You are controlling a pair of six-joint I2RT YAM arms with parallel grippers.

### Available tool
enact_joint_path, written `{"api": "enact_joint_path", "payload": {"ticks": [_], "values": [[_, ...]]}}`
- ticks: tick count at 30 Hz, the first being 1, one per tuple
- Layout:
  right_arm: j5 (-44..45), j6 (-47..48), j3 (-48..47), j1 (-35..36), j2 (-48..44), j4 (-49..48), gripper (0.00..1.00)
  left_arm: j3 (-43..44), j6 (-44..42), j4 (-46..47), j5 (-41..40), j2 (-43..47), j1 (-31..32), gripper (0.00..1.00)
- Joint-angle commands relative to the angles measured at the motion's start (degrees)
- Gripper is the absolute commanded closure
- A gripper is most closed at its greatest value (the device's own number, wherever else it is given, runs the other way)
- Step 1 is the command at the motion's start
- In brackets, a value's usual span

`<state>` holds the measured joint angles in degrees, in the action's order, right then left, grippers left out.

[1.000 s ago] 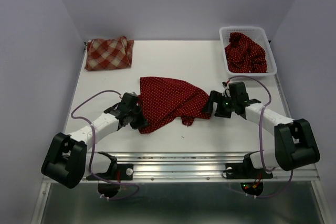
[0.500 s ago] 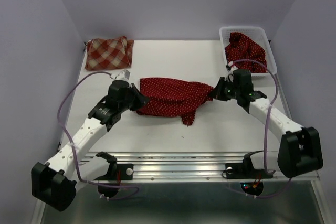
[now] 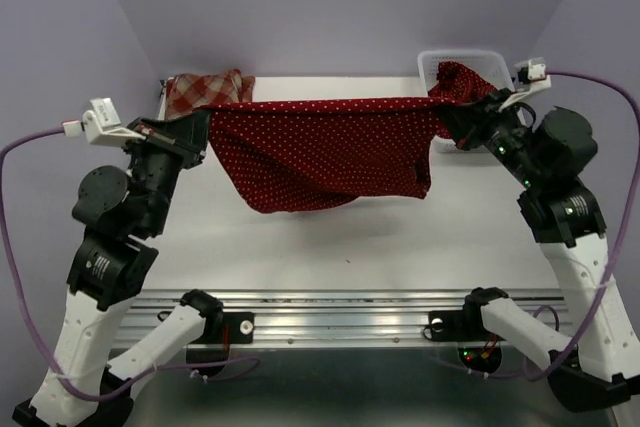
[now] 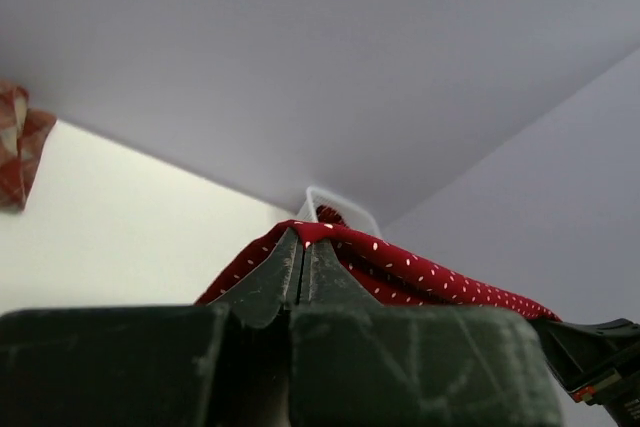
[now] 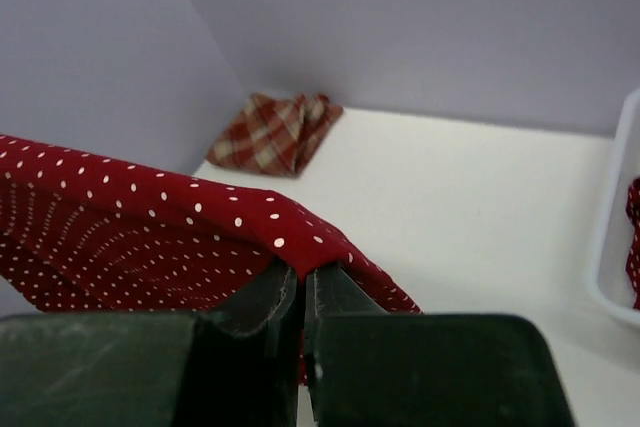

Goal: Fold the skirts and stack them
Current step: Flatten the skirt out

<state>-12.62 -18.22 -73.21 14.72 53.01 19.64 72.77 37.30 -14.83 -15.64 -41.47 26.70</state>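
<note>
1. While the dotted skirt [image 3: 320, 152] hangs stretched in the air left of the basket [image 3: 465, 53], above the worktop [image 3: 350, 247], the left pincer [image 3: 197, 119] is clenched on the top corner farthest from the basket. The wrist view shows its jaws pinched tight on the hem.
2. The right pincer [image 3: 452, 119] is clenched on the opposite top corner, just in front of the basket. The top edge is taut between the two and the lower edge sags, apparently clear of the worktop.
3. Other skirts: the second dotted skirt [image 3: 462, 82] lies bunched inside the basket. The checked skirt [image 3: 195, 92] sits far left of the basket, partly hidden by the held cloth. It looks folded.
4. Step, my read: spreading out ahead of the fold. Nothing is stacked yet.
5. Next move calls for lowering both pincers together and laying the skirt flat left of the basket under even tension, then regripping to fold. Uneven lowering would likely bunch the cloth.
</note>
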Motion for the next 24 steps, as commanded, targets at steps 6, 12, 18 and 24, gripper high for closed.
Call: {"api": "enact_joint_path", "payload": {"ticks": [6, 12, 18, 24], "values": [[-8.3, 1.8, -10.5, -0.7, -7.5, 5.5, 0.95, 6.2, -5.0, 5.3, -1.2, 6.2, -0.6, 1.0], [-9.3, -1.3, -7.0, -0.7, -6.0, 7.2, 0.92, 5.1, -4.5, 5.6, -6.5, 4.9, -0.5, 1.0], [-6.6, -5.0, 2.3, -0.7, 8.0, 6.7, 0.91, 1.7, -3.4, 3.5, -16.2, -12.9, -1.3, 1.0], [-2.6, -5.3, 1.0, -0.7, 33.6, 6.9, 0.73, 5.6, -4.1, 0.7, 5.6, -38.1, -14.5, 0.97]]}}
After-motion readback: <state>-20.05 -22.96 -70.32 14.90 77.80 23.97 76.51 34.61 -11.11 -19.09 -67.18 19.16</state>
